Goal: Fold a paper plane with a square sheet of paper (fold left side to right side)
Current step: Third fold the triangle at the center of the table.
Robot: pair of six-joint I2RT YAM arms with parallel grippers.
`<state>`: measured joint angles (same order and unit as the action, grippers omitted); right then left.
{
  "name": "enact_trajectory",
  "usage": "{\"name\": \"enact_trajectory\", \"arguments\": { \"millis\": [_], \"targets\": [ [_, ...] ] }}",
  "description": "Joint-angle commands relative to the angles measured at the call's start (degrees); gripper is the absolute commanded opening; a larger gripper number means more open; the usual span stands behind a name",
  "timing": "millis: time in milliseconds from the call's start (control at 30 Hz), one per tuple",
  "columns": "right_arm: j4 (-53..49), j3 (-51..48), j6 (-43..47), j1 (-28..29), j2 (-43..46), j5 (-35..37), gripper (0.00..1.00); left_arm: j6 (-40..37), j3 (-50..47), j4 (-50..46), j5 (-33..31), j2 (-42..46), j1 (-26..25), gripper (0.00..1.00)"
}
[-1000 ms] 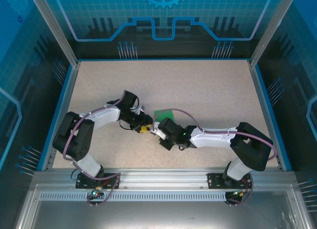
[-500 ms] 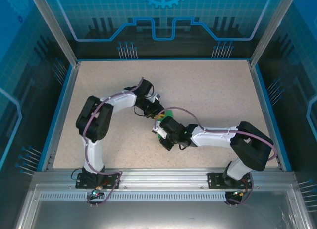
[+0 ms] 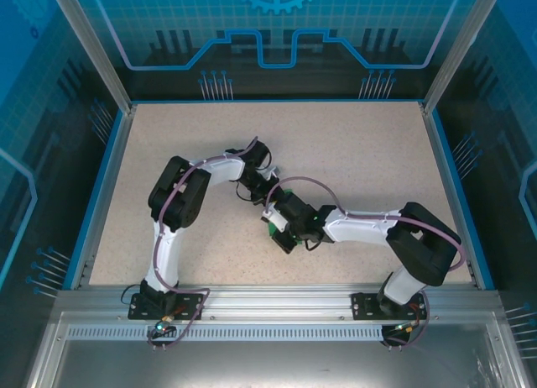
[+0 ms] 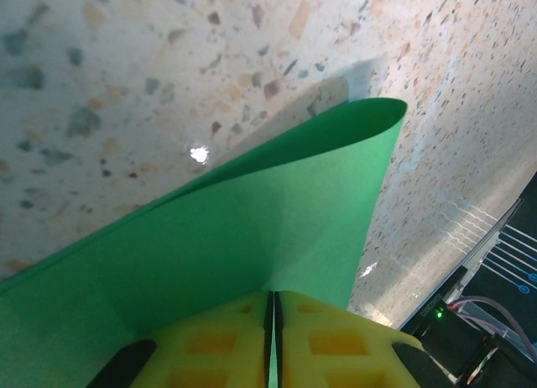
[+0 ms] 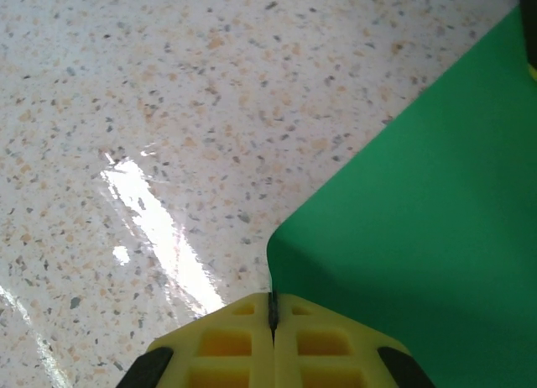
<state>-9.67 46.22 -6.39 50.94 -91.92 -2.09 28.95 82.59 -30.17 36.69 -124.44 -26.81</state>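
The square sheet of paper (image 4: 277,212) is bright green and bends up off the table in a smooth curve, with a rounded far corner; it has no paper plane shape. My left gripper (image 4: 274,294) is shut on its far edge, and a sliver of green shows between the yellow pads. My right gripper (image 5: 272,296) is shut on another edge of the same sheet (image 5: 419,220), which spreads flat to the right. From above, the two grippers (image 3: 263,191) (image 3: 271,222) meet at mid-table and hide all but scraps of the sheet (image 3: 284,191).
The speckled beige table (image 3: 361,144) has a blue rim and clear walls on three sides. The right arm's purple cable (image 3: 306,186) arcs over the paper. A metal rail (image 3: 268,300) carries both arm bases at the near edge.
My left arm has swung from the sheet's left to its far side, and its gripper has closed on the paper. The right gripper has stayed shut, shifting only slightly.
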Motion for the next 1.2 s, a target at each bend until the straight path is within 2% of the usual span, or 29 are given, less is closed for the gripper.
{"name": "enact_trajectory", "arguments": {
  "millis": [0,367,1167],
  "targets": [
    [-2.1,1.3,-3.0,-3.1,-0.6,-5.0,0.00,-2.2,-0.4,-3.2,-3.2,-3.2,-1.1,0.12],
    [-1.7,0.6,-7.0,-10.4,-2.2,-9.1,0.00,-2.7,-0.3,-3.4,-3.6,-3.7,-1.8,0.11],
    [-1.4,1.0,-8.6,-15.1,-4.1,-8.5,0.00,-3.4,-0.1,-3.8,-3.5,-3.2,-1.9,0.10]
  ]
}}
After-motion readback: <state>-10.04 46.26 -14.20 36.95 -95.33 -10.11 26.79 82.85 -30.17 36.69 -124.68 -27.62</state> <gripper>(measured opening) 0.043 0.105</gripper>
